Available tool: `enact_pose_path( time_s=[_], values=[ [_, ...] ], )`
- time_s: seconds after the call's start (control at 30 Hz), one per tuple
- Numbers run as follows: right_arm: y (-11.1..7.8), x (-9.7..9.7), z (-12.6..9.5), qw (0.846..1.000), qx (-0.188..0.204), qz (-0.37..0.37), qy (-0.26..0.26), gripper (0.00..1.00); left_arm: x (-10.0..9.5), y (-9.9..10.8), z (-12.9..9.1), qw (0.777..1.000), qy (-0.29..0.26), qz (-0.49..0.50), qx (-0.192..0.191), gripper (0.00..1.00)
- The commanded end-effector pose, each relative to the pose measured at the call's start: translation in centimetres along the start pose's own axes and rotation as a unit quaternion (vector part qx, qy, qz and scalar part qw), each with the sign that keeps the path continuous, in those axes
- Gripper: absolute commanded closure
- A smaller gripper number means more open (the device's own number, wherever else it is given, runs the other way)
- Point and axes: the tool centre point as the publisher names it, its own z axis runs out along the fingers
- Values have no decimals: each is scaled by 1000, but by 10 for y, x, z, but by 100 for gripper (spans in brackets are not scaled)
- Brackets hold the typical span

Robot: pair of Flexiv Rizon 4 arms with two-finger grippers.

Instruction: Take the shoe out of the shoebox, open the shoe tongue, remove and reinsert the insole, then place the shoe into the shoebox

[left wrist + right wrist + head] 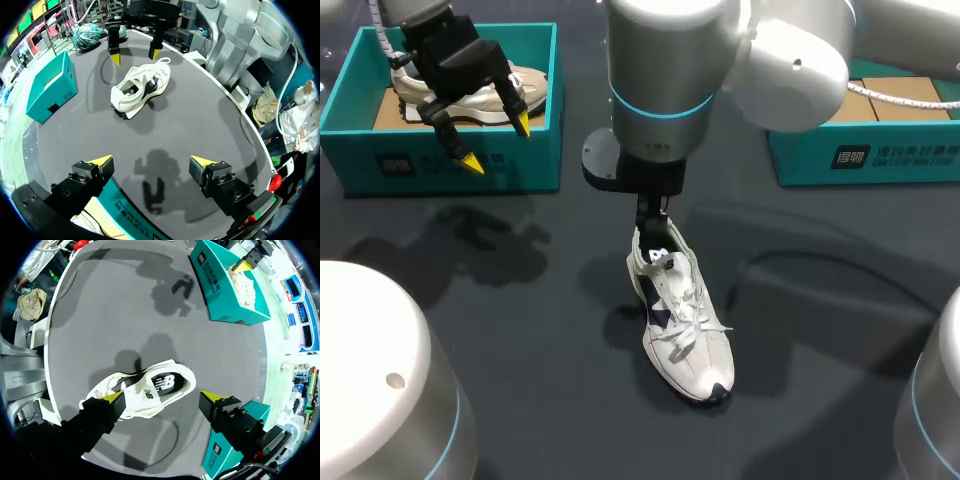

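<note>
Seen from the head view, a white and navy lace-up sneaker [682,320] stands on its sole at the middle of the dark grey tabletop [520,330], heel toward the far edge and toe toward the near edge. The right gripper [653,215] hangs just over the heel. At the far left corner, the left gripper [498,141] hovers over a teal cardboard shoebox [450,165], its yellow-tipped fingers spread and empty. A second white shoe [485,95] lies inside that box. A second teal box [860,155] sits at the far right corner. In the left wrist view, the left gripper [150,162] is wide open with nothing between its fingers and the shoebox rim [130,220] under it. Well ahead of it, the sneaker [142,90] rests on the tabletop with the right gripper [135,56] poised above its heel end, fingers apart. In the right wrist view, the right gripper [162,399] is spread wide with the sneaker [150,390] lying below and between its fingers. No grip on it can be seen. The shoebox [220,290] and the left gripper [250,260] stand well beyond.
</note>
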Motion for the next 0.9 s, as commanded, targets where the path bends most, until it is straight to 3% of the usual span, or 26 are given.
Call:
enact_pose_path(
  time_s=[0.03, 0.2, 0.53, 0.6, 0.9],
  values=[
    [3, -9, 9, 993, 12, -121, -5, 0, 0, 0, 0, 1000, 0, 0, -1, 0],
    [7, -24, 14, 974, 3, -218, -64, 0, 0, 0, 0, 1000, 0, 0, -1, 0],
    [7, -24, 14, 974, 3, -218, -64, 0, 0, 0, 0, 1000, 0, 0, -1, 0],
    [12, -31, 24, 970, 19, -233, -64, 0, 0, 0, 0, 1000, 0, 0, -1, 0],
    [14, -55, 53, 968, 18, -246, -47, 0, 0, 0, 0, 1000, 0, 0, -1, 0]
  ],
)
